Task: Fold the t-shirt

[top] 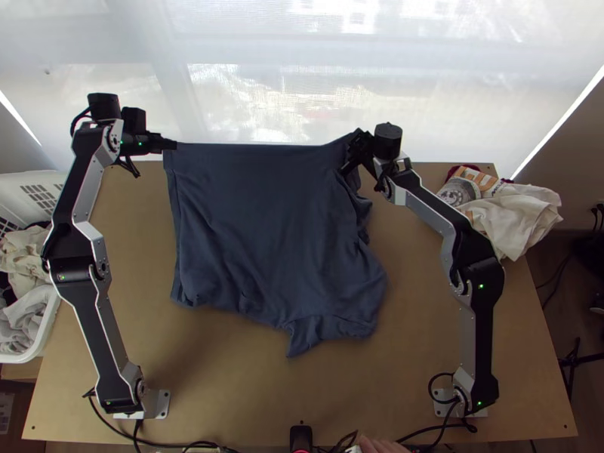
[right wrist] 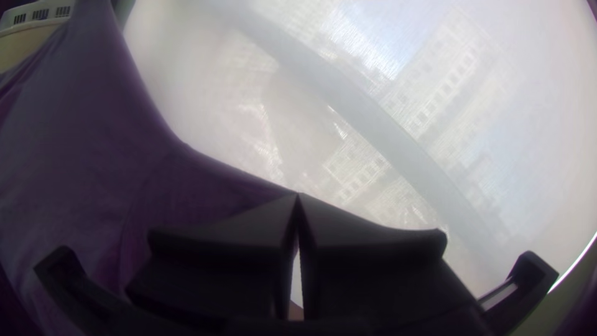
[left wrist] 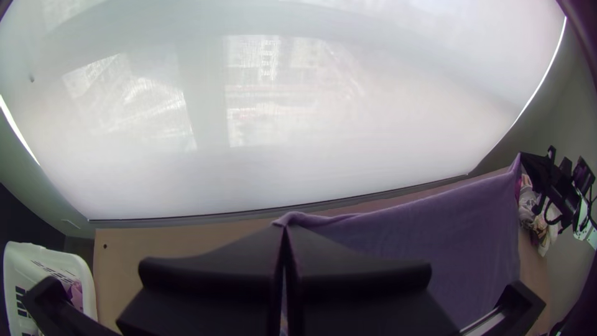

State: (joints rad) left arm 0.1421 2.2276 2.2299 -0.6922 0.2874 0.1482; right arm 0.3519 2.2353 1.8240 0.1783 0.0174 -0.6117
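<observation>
Prob. a robotics lab: two arms (top: 476,332) mounted on wooden table (top: 249,392) w/ cables (top: 137,432), lg window (top: 264,98).

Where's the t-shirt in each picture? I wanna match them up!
Top view: the t-shirt is in the middle, its far edge stretched between the two arms.
Left wrist view: it goes from the tips of the left gripper across to the other arm.
Right wrist view: it spreads out from the tips of the right gripper.
Landmark in all three: the big bright window behind the table.

White basket (top: 50,323) of clothes (top: 23,253), crumpled cloths (top: 517,215) on wooden table (top: 226,392), translucent blind (top: 468,98)
</observation>
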